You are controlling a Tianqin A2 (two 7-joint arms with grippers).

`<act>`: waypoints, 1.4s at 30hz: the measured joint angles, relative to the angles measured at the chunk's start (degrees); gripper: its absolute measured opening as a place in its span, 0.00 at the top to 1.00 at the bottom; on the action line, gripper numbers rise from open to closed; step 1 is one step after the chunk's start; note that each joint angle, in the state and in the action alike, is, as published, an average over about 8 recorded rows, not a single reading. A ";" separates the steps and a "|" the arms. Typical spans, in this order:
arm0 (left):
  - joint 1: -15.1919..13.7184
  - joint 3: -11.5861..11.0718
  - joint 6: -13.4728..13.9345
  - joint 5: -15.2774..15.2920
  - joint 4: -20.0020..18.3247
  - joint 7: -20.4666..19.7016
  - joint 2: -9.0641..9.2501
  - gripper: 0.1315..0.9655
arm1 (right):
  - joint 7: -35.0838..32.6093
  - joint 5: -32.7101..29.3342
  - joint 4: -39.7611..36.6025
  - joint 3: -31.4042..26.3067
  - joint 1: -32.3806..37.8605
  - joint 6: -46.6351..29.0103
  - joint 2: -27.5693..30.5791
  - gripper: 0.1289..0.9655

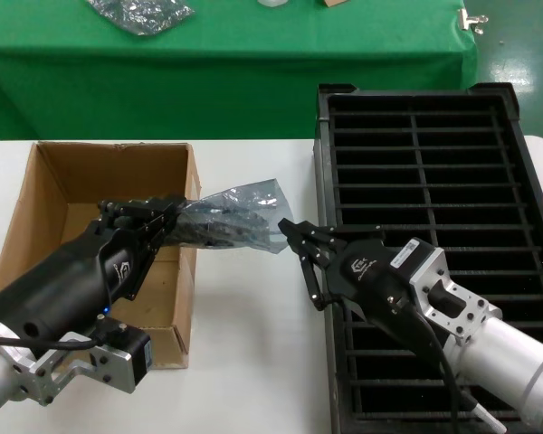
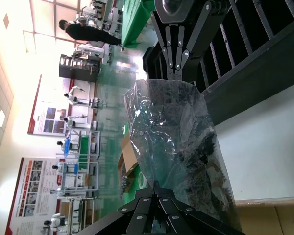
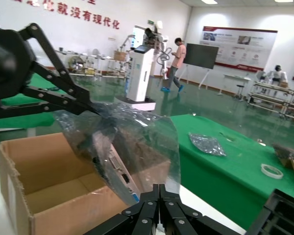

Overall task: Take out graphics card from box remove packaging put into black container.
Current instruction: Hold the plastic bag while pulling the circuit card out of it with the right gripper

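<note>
Note that the left gripper is clamped on one end of the packaging, holding it in the air over the right wall of the box. The graphics card sits inside the bag; its bracket shows through the plastic in the right wrist view. The bag's long axis runs straight out from the left fingertips toward the right gripper. Its fingers are drawn together at the bag's free end, touching or just short of it; you cannot tell whether they pinch it. The black container lies behind the right gripper.
</note>
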 joint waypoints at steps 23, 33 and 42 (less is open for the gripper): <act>0.00 0.00 0.00 0.00 0.00 0.00 0.00 0.99 | 5.24 -17.22 -13.84 13.98 0.63 -26.26 -8.51 0.99; 0.00 0.00 0.00 0.00 0.00 0.00 0.00 0.99 | 1.51 -20.26 -24.70 21.47 4.47 -40.51 -14.99 0.99; 0.00 0.00 0.00 0.00 0.00 0.00 0.00 0.99 | -1.38 -22.50 -33.26 26.03 8.61 -52.00 -19.09 0.99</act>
